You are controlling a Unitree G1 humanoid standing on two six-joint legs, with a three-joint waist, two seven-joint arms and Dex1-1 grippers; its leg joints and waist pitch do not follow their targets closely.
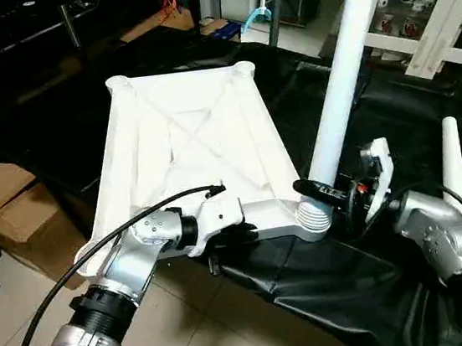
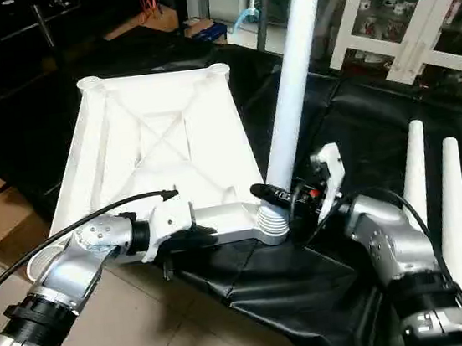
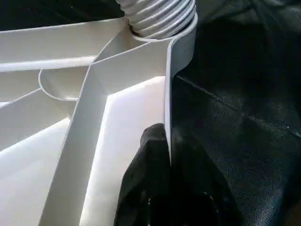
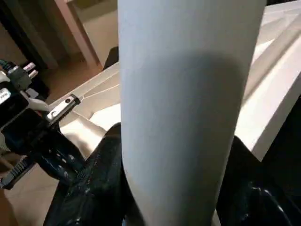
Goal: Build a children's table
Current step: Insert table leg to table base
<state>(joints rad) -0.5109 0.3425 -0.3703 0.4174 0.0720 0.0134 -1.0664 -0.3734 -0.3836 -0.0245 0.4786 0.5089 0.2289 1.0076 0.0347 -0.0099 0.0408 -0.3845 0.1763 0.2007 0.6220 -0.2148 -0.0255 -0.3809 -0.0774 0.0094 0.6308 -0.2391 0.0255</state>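
One leg [image 1: 344, 75] stands threaded in its corner socket, my right gripper [image 1: 328, 192] clasping it; my left gripper [image 3: 167, 155] pinches the top's rim [image 3: 169, 89]. Spare legs [image 2: 420, 167] remain unfitted.

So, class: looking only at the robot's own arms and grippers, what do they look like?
Both arms are silver metal with black ribbed joint rings. The left arm has a white wrist housing and a black cable looping into it. The right arm ends in a white bracket. Each gripper has two black fingers.

White table top [image 1: 193, 135] lies ribs-up, one leg [image 1: 344, 75] standing in its corner socket
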